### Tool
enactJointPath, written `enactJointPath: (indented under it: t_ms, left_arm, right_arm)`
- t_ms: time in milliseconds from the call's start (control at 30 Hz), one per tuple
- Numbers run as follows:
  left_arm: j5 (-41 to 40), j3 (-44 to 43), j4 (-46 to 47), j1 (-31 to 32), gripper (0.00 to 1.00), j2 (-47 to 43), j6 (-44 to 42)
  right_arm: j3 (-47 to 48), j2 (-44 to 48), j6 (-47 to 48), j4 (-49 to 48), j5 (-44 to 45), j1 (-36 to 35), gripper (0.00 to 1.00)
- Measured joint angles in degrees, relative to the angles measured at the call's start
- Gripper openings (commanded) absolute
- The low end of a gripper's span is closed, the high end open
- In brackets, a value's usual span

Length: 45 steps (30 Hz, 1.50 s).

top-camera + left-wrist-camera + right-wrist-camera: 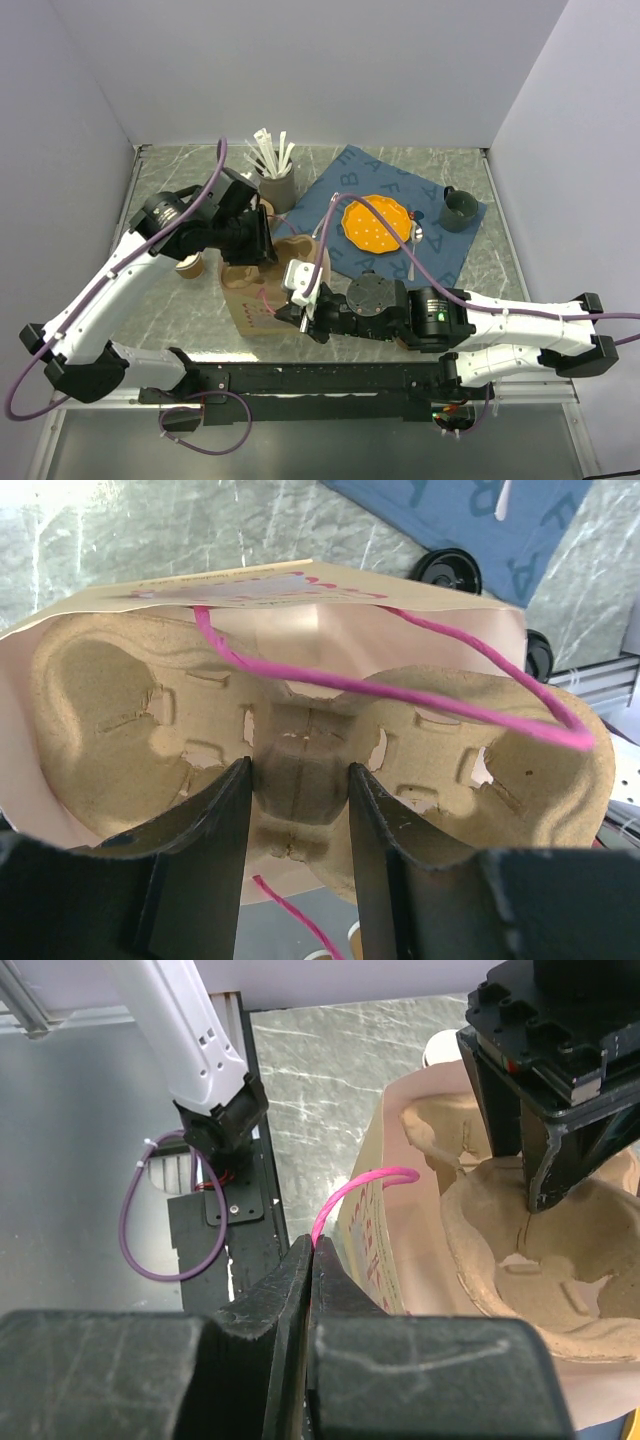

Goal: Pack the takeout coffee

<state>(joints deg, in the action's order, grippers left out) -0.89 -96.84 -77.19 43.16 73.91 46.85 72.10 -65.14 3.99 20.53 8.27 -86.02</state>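
Takeout coffee with a black lid: two round black lids show beyond the bag, beside the blue cloth. A kraft cup [188, 265] shows on the surface [200, 318], left of the bag and partly under the left arm. From the right wrist view its top looks pale, but I can't tell more.

Paper bag [250, 310] stands upright near the front edge of the surface, between the two arms, mouth open. A pulp cup carrier [100, 700] sits inside it. The wells that show are bare; the ones behind the fingers are hidden.

Left pincer [297, 780] reaches down into the bag mouth. Its fingers [200, 860] are partly apart, one on each side of the carrier's centre ridge and clamped on it. The right wrist view shows a fingertip touching the middle of the carrier.

Right pincer [312, 1255] is at the bag's front rim with its fingers pressed together on the pink cord handle [360, 1185]. The cord loops up from the bag edge and runs straight in between the tips. In the left wrist view a second pink cord crosses over the carrier. It comes from the opposite side of the bag.

Other items sit behind and to the right of the bag. A blue lettered cloth [360, 175] carries an orange plate [375, 222] and a dark mug [458, 208]. A grey holder of white sticks [277, 188] stands just left of the cloth, behind the left pincer.
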Motion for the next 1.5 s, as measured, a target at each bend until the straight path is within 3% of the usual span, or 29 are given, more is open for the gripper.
enactJointPath:
  t_ms: [167,267,300,333,600,867,967,1200,1500]
  left_arm:
    - [-1.8,1.0,0.0,2.1,0.19,0.7,0.9]
    - [-2.6,2.4,-0.1,3.6,0.19,0.7,1.5]
    - [-2.8,2.7,-0.1,4.0,0.19,0.9,1.9]
    - [-3.1,2.9,-0.2,4.3,0.19,1.0,2.1]
    - [-5.9,3.1,-0.2,5.4,0.18,2.3,3.5]
    - [-10.2,3.1,-0.2,5.5,0.19,3.9,5.2]
    - [-11.2,3.1,-0.2,5.5,0.18,4.5,5.9]
    - [-12.8,3.1,-0.2,5.6,0.17,4.7,6.9]
    - [-13.8,4.0,-0.2,5.7,0.17,4.7,7.0]
  right_arm:
    - [-0.5,0.7,-1.3,0.0,1.2,0.0,0.14]
    - [-0.5,1.5,-3.1,0.5,2.4,0.0,0.24]
    - [-0.3,1.7,-3.7,1.0,2.8,0.0,0.33]
    - [0.2,1.8,-4.6,1.8,3.1,0.0,0.36]
    - [7.5,4.1,-13.7,8.0,7.2,-0.1,0.47]
    - [8.6,11.1,-26.5,17.6,22.2,0.2,0.47]
    - [8.6,11.5,-30.1,21.7,25.4,3.4,0.47]
    - [8.5,8.2,-34.9,26.1,18.7,17.4,0.41]
    - [11.9,-0.4,-37.5,28.4,8.4,22.9,0.36]
